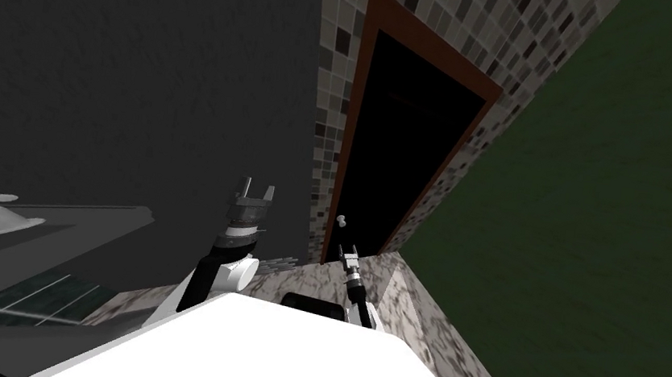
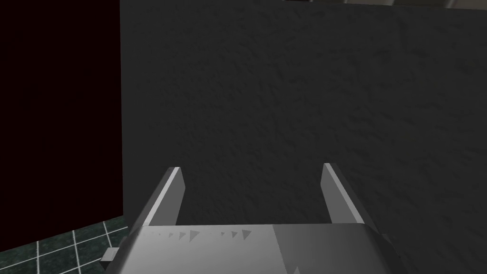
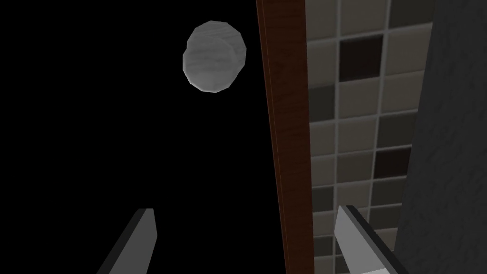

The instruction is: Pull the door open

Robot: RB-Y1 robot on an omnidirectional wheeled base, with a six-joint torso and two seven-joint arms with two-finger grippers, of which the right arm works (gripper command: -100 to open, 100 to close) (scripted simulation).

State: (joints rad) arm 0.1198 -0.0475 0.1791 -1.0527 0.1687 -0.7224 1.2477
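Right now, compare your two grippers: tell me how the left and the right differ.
The left gripper points at a plain dark grey wall; the right gripper points at the black door, its round grey knob ahead, untouched. The left gripper stands off to the side of the doorway, the right gripper close by the brown door frame. Both are open and hold nothing.
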